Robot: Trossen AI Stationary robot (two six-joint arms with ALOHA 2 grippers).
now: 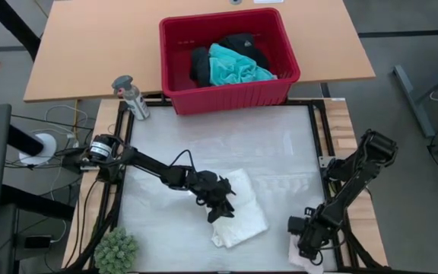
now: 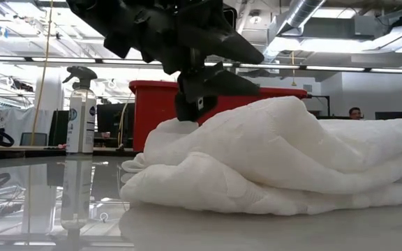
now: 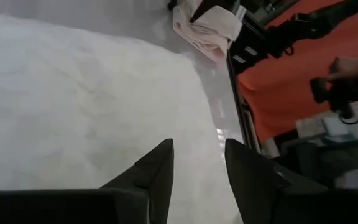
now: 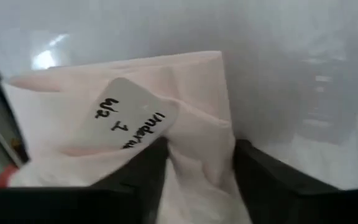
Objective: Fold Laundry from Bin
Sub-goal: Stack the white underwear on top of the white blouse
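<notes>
A folding job partway through: the white top (image 1: 238,209) lies bunched in a loose fold near the middle of the pale work mat (image 1: 280,152), with the left gripper (image 1: 220,204) poised right over its edge, fingers (image 3: 157,171) a narrow gap apart and gripping nothing that can be seen. At the mat's near right corner the right gripper (image 1: 308,245) straddles a small pale pink piece (image 4: 185,118) bearing a handwritten tag (image 4: 132,121), its fingers (image 4: 145,171) spread to either side of the cloth; whether they pinch it cannot be told. The red bin (image 1: 280,87) stands beyond the mat, a turquoise shirt (image 1: 234,67) and black clothing (image 1: 242,44) waiting inside. By the look of things, two pieces are out and roughly folded, and at least two remain to be done.
</notes>
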